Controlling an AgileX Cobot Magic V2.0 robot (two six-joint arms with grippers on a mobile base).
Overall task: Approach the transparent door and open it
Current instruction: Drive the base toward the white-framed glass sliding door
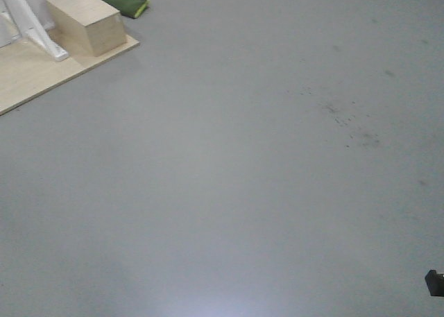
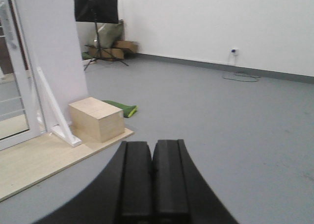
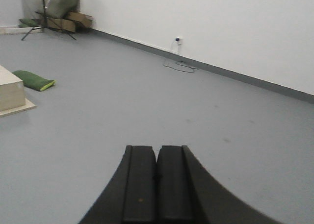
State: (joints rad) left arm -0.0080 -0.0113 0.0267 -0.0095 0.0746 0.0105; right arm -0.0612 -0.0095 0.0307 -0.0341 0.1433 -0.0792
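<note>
- Left gripper (image 2: 152, 150): jaws pressed together, holding nothing.
- Right gripper (image 3: 157, 153): likewise closed and empty.
- Wooden platform (image 2: 29, 165), wooden box (image 2: 95, 120), slanted white post (image 2: 51, 106): ahead to the left.
- Transparent door (image 2: 11, 72): beyond the platform at the left wrist view's left edge, well apart from both grippers. Probably heavy, rigid and breakable. Take hold at the white frame, not the pane; any fitting there is too blurred to place.

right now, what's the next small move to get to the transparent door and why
Probably turn the base left and roll closer. The transparent door shows only at the left wrist view's far left edge, beyond the wooden box, and the front view is mostly bare floor. The left gripper and right gripper are shut, holding nothing.
</note>
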